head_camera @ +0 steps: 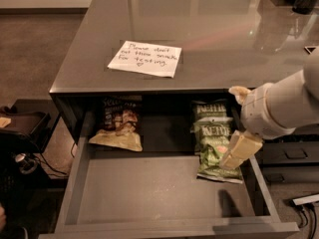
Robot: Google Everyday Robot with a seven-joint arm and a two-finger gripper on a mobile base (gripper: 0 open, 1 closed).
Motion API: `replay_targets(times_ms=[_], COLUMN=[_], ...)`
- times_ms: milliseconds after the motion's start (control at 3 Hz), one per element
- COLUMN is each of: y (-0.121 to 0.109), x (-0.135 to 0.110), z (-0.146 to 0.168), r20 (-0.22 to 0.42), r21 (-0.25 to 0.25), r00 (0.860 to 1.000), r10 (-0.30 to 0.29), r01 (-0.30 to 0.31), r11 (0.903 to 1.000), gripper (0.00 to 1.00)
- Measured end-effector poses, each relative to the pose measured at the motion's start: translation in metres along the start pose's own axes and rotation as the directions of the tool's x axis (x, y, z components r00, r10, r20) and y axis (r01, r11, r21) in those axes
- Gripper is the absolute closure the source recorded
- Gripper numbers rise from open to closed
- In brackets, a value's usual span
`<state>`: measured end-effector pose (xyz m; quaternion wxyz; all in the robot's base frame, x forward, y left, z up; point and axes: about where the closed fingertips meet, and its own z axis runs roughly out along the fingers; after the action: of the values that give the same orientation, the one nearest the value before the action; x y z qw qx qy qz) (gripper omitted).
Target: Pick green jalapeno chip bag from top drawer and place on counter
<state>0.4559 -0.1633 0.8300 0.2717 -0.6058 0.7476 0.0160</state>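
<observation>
The top drawer (159, 190) stands pulled out under the counter (209, 19). A light-green Kettle chip bag (212, 146) lies flat at the drawer's right side. A second, darker-looking green Kettle bag (208, 109) lies just behind it, partly under the counter edge. My gripper (232, 128) reaches in from the right and hangs open just above the right edge of the light-green bag. Its lower finger (240, 151) covers part of that bag, and it holds nothing.
A dark brown and cream chip bag (118, 128) lies at the drawer's back left. A white handwritten note (145, 58) lies on the counter near its front edge. Dark equipment and cables (22, 133) sit on the floor to the left.
</observation>
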Motion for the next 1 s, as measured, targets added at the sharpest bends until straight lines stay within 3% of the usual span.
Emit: replay_targets(times_ms=[333, 667, 1000], y=[0.017, 0.034, 0.034], x=[0.005, 0.022, 0.024], z=[0.057, 0.121, 0.123], r20=[-0.008, -0.064, -0.071], r21=[-0.056, -0.174, -0.164], r00=[1.000, 0.998, 0.997], r10=[-0.025, -0.016, -0.031], r01=[0.025, 0.005, 0.019], r11=[0.9981, 0.9847, 0.9863], gripper=[0.00, 0.00, 0.00])
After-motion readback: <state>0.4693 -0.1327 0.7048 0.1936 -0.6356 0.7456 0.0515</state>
